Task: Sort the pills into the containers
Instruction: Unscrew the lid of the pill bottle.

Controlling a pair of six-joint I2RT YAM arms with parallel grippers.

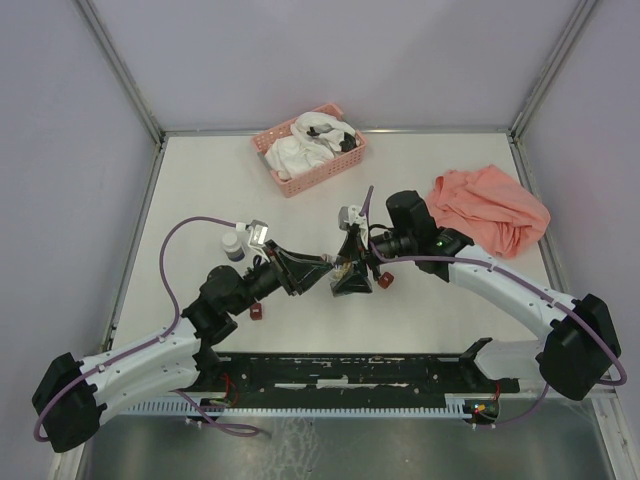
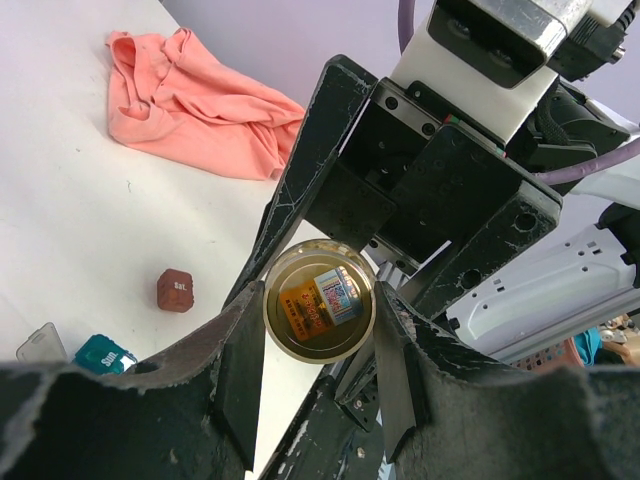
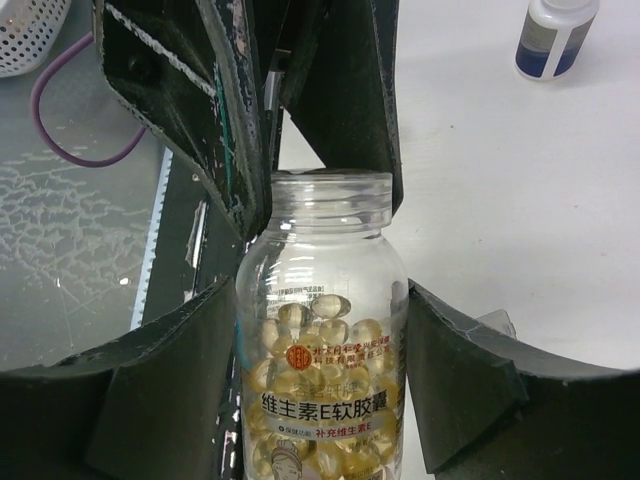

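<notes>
Two claws meet mid-frame in the top view. The left claw (image 2: 318, 335) clamps the cap of the jar (image 3: 322, 260), with the pills (image 3: 315, 335) heaped inside. The right claw (image 3: 322, 300) flanks its body; I cannot tell whether it grips. Probably light, rigid and slick: hold the neck, mouth upward.

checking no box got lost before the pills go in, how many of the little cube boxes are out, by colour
dark red boxes: 2
teal box: 1
grey box: 1
total: 4
</notes>
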